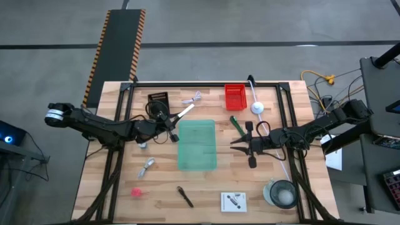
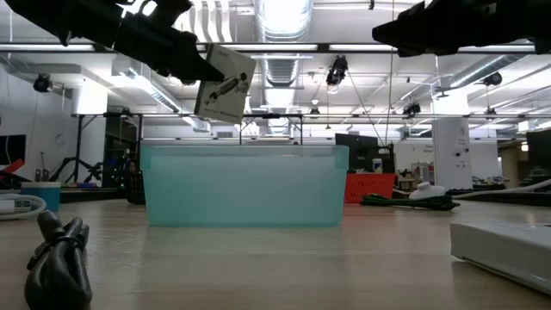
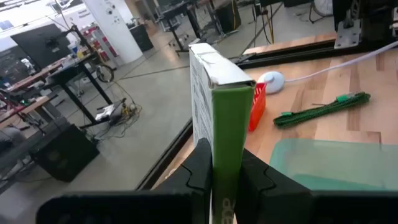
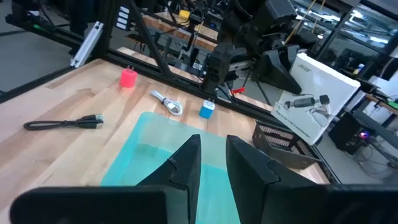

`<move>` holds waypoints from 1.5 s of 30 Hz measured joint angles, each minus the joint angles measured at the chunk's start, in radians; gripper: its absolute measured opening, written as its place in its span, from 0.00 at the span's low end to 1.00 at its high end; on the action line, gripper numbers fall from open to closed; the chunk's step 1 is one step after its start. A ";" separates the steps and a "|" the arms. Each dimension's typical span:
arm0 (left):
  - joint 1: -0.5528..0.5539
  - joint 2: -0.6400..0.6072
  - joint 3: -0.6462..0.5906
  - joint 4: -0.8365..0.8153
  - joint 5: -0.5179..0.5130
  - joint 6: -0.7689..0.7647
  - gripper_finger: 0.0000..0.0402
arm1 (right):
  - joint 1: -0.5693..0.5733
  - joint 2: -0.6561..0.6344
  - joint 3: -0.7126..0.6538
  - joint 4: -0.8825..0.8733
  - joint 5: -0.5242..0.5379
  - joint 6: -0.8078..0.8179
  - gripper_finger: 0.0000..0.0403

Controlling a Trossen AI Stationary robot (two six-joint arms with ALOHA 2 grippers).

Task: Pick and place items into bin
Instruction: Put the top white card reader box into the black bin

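My left gripper (image 1: 170, 120) is shut on a flat white printed packet box (image 1: 185, 111) with a green edge, beside the far left corner of the teal bin (image 1: 197, 145). In the low view the box (image 2: 225, 83) hangs above the bin's rim (image 2: 245, 151). My right gripper (image 1: 240, 145) is open and empty, just right of the bin at its right wall; in its wrist view (image 4: 212, 155) it looks down over the bin (image 4: 155, 155). Loose on the table are a second white packet (image 1: 233, 201), a bundled black cable, a pink blob (image 1: 137, 192), a coiled cable (image 1: 147, 165) and a bundled green cable (image 1: 237, 124). My left gripper pinches the box between its two fingers (image 3: 200, 167), one on each broad face, with the green narrow edge (image 3: 231, 134) facing the wrist camera. The fingers come about level from the table's left. The box is lifted clear and tilted, its free end toward the bin.
A black mesh tray (image 1: 158, 100), a silvery piece (image 1: 192, 99) and a red basket (image 1: 235, 95) stand at the far side. A white round device (image 1: 257, 107) with a white cord lies near the right arm. A round container (image 1: 280, 192) stands near right.
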 joint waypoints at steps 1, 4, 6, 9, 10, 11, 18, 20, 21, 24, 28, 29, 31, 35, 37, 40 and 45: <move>0.000 -0.004 -0.001 -0.003 0.000 0.002 0.04 | -0.001 0.000 0.000 0.000 0.006 0.000 0.16; 0.000 -0.008 -0.002 0.000 0.000 0.008 0.04 | -0.003 0.000 0.000 0.001 0.019 0.001 0.16; 0.006 -0.008 -0.002 -0.002 0.001 0.014 0.04 | -0.003 0.000 0.000 0.001 0.026 0.004 0.16; 0.022 -0.006 -0.001 -0.001 0.001 0.026 0.04 | -0.003 0.000 -0.001 0.001 0.029 0.001 0.16; 0.030 -0.004 0.000 -0.007 0.003 0.026 0.04 | -0.003 0.000 -0.001 0.001 0.029 0.001 0.16; 0.037 -0.004 0.005 -0.021 0.004 0.025 0.04 | -0.003 0.000 -0.001 0.001 0.029 0.001 0.16; 0.098 -0.004 0.105 -0.200 0.006 0.024 0.04 | -0.002 0.000 -0.001 0.001 0.030 -0.003 0.16; 0.114 -0.003 0.138 -0.248 0.011 0.023 0.04 | -0.002 0.000 -0.001 0.001 0.030 -0.003 0.15; 0.124 -0.003 0.152 -0.276 0.012 0.023 0.04 | -0.002 0.000 -0.001 0.001 0.030 -0.003 0.15; 0.151 0.003 0.183 -0.334 0.015 0.023 0.04 | -0.002 0.000 -0.002 0.001 0.030 -0.003 0.15; 0.190 0.029 0.220 -0.433 0.021 0.000 0.04 | -0.002 0.000 -0.002 0.000 0.032 -0.032 0.15; 0.202 0.039 0.230 -0.445 0.031 -0.007 0.04 | -0.002 0.000 -0.002 0.000 0.032 -0.034 0.15; 0.225 0.054 0.244 -0.464 0.042 -0.024 0.04 | -0.002 0.000 -0.002 0.000 0.032 -0.033 0.15; 0.269 0.091 0.286 -0.526 0.092 -0.027 0.04 | -0.002 0.000 -0.002 0.000 0.032 -0.031 0.14; 0.290 0.112 0.310 -0.573 0.106 -0.028 0.04 | -0.002 0.000 -0.002 -0.001 0.032 -0.030 0.14; 0.317 0.140 0.350 -0.652 0.109 -0.070 0.04 | -0.002 0.000 -0.002 -0.002 0.032 -0.029 0.15; 0.354 0.170 0.426 -0.835 0.108 -0.214 0.04 | -0.002 0.000 -0.002 -0.003 0.032 -0.029 0.16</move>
